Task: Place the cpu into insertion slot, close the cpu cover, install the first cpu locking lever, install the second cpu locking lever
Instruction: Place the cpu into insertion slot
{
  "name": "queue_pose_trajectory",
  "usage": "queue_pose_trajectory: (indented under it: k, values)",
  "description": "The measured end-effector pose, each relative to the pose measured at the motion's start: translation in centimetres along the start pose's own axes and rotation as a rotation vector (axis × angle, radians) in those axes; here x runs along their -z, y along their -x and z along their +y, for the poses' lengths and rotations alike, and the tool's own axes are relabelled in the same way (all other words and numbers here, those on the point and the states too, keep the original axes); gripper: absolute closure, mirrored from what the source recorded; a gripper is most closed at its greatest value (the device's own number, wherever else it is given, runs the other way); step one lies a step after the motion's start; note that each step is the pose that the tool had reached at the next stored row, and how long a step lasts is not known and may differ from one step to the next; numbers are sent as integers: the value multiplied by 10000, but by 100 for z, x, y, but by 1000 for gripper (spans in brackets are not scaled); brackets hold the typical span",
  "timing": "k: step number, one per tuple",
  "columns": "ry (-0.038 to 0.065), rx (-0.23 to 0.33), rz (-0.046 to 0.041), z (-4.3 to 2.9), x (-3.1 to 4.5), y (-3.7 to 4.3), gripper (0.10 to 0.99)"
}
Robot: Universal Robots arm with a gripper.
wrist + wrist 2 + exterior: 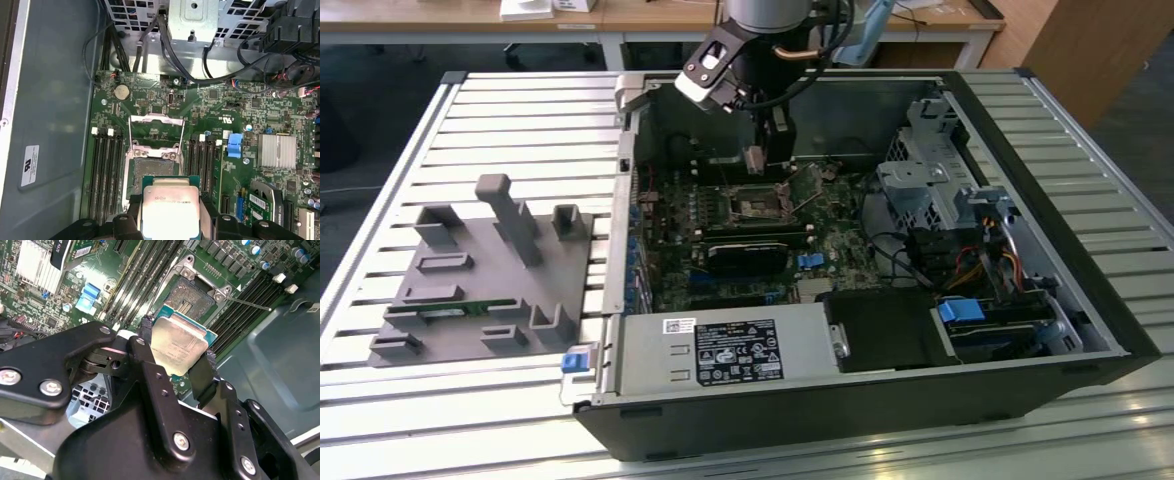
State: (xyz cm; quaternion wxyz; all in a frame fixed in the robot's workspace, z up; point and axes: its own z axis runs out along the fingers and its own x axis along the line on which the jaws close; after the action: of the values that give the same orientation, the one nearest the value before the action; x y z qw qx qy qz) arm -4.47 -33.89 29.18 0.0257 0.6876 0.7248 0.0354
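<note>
Black end effector (176, 355) clamps the cpu (179, 342) near the insertion slot (192, 296) (case (854, 425) on slatted table (520, 120), desks (654, 15) behind).

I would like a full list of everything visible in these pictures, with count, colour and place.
table: one, pale slatted metal.
computer case: one, black, open, on the table.
motherboard: one, green, inside the case.
cpu: one, silver-grey, held above the motherboard.
insertion slot: one, dark, uncovered, on the motherboard.
cpu cover: one, silvery, swung open beside the slot.
memory slots: several, black, either side of the slot.
holder block: one, grey, exterior view's left of the case.
gripper: one, black, shut on the cpu.
arm: one, grey, above the case.
</note>
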Motion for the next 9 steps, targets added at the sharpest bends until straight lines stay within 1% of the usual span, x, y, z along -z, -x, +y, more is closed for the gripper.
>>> queue_pose_trajectory:
  k: [5,9]
  values:
    - [0,1,0,-3,-37,-4,545]
    - [1,0,0,-5,-77,-27,545]
